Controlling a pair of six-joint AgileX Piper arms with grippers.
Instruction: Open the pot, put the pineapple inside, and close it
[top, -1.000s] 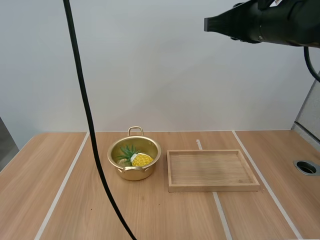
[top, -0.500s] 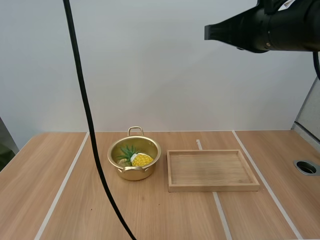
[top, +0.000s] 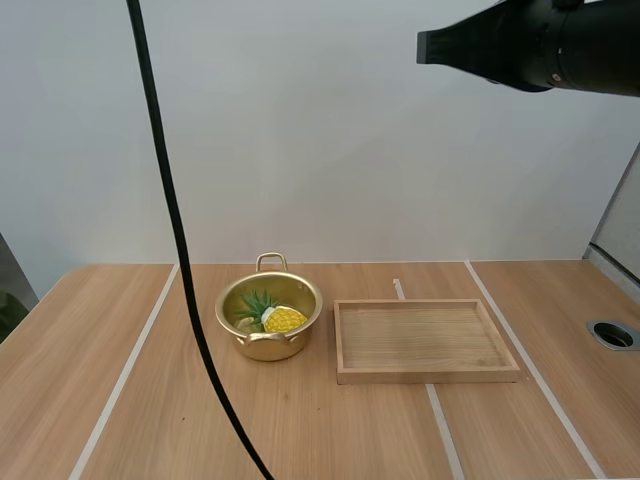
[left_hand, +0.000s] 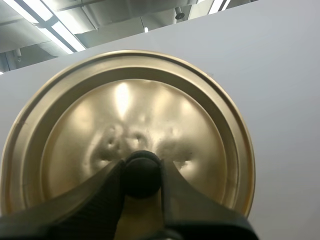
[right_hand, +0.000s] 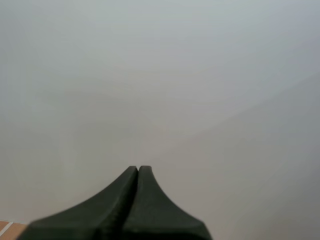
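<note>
Gold metal, the pot (top: 268, 315) is sitting open on the wooden worktop (top: 300, 430), beside a wooden tray (top: 425, 375). The yellow, green-leaved pineapple (top: 283, 319) is lying inside it. The left wrist view is showing my left jaws pinching the black knob (left_hand: 142, 174) of the dented gold lid (left_hand: 125, 115). My right jaws are lying pressed together on nothing, hanging high above the tray in the high view.

My left gripper (left_hand: 142, 176) pinches the black knob (left_hand: 142, 167) of the golden lid (left_hand: 125, 107). The lid's dented top faces me, with one of my fingers (left_hand: 97, 196) on either side of the knob.
</note>
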